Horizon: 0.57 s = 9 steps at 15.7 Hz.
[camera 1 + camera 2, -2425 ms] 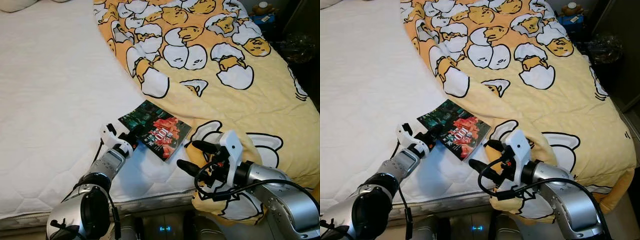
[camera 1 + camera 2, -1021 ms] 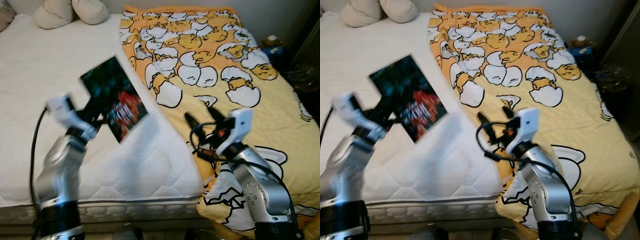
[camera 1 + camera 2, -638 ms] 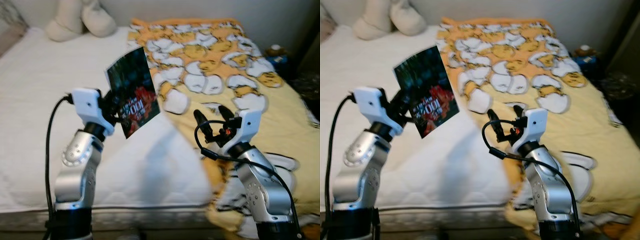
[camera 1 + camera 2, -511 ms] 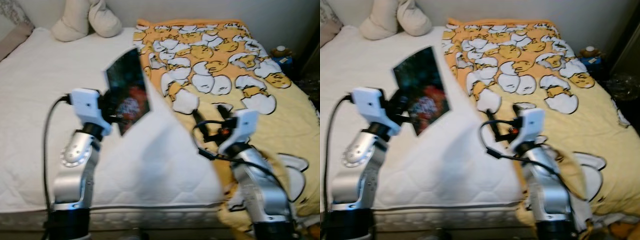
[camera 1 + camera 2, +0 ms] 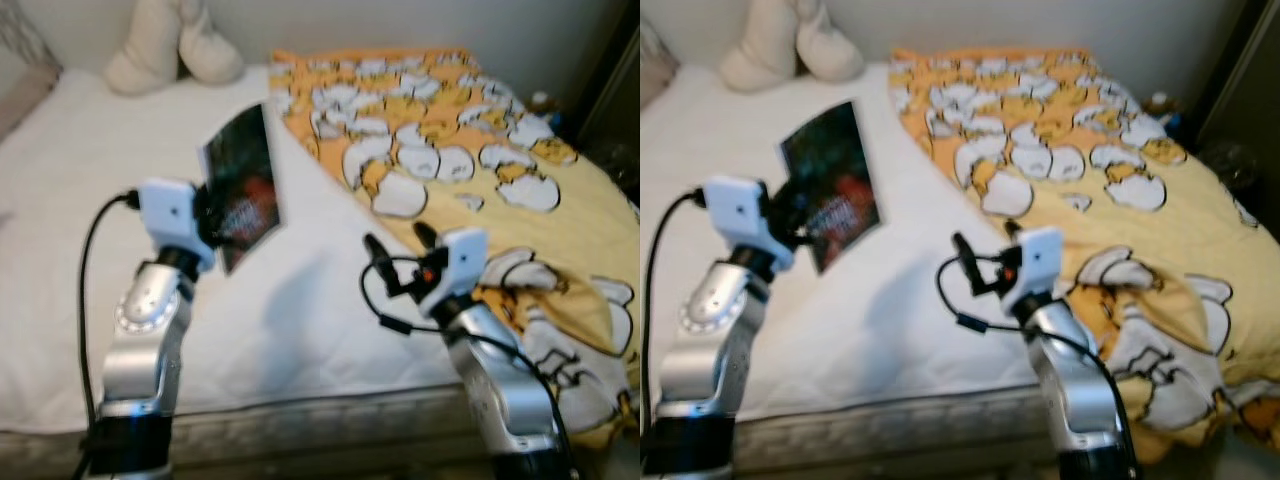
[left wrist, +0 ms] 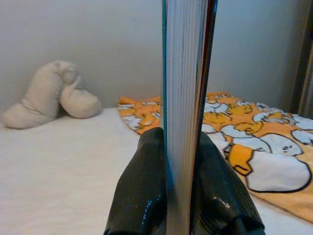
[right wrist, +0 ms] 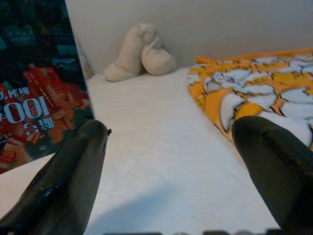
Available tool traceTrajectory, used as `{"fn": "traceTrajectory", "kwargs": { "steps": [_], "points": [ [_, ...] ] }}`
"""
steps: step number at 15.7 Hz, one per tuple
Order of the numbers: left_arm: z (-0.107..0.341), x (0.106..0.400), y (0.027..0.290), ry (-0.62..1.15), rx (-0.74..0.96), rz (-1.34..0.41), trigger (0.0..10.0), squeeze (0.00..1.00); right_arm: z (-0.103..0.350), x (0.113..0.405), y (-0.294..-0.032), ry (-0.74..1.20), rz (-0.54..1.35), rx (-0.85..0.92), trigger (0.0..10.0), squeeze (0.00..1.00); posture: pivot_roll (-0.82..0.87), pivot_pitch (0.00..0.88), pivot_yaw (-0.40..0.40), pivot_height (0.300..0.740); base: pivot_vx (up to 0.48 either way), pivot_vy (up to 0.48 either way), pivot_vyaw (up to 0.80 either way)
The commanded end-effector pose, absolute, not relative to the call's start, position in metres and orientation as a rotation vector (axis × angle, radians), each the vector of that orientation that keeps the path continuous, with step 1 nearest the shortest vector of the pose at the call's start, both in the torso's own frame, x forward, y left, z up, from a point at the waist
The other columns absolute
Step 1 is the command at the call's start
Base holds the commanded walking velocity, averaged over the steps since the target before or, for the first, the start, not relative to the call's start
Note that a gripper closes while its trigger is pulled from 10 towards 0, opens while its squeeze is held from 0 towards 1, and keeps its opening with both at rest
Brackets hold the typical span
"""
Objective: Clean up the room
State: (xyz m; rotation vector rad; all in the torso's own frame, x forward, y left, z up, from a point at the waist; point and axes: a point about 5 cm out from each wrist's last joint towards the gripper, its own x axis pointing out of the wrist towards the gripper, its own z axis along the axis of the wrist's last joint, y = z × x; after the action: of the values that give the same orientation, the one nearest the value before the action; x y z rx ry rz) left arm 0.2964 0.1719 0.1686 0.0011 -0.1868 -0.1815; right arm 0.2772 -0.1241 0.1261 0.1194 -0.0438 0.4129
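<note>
The left wrist view shows the book (image 6: 185,98) edge-on, pinched upright between the left gripper (image 5: 212,215) fingers above the white bed (image 5: 60,200) (pillows (image 5: 790,45) behind), while the right gripper (image 5: 396,247) hangs wide apart, holding nothing, beside the yellow blanket (image 5: 500,180).

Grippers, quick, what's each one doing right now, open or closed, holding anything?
Left gripper: shut on the book, held upright above the mattress.
Right gripper: open, holding nothing, raised over the bed's edge.

Book (image 5: 244,188) cover dark with red, seemingly teal-flecked; blanket (image 5: 470,150) yellow-orange with white eggs; mattress (image 5: 60,200) white.
</note>
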Motion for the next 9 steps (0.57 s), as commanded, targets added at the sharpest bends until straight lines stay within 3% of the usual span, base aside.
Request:
{"fn": "traceTrajectory", "kwargs": {
  "steps": [1,9],
  "points": [
    [0.1763,0.2951,0.1653,-0.230,-0.010,-0.201,10.0,0.00,0.1294,0.2796,-0.1308,-0.063,0.383,0.121,10.0,0.00,-0.02,0.000,0.081,0.740,0.000,0.480,0.00],
    [0.1734,0.2947,0.1627,-0.218,-0.017,-0.210,10.0,0.00,0.1285,0.2781,-0.1302,-0.063,0.406,0.118,10.0,0.00,-0.02,0.000,0.079,0.740,0.000,0.480,0.00]
  ]
}}
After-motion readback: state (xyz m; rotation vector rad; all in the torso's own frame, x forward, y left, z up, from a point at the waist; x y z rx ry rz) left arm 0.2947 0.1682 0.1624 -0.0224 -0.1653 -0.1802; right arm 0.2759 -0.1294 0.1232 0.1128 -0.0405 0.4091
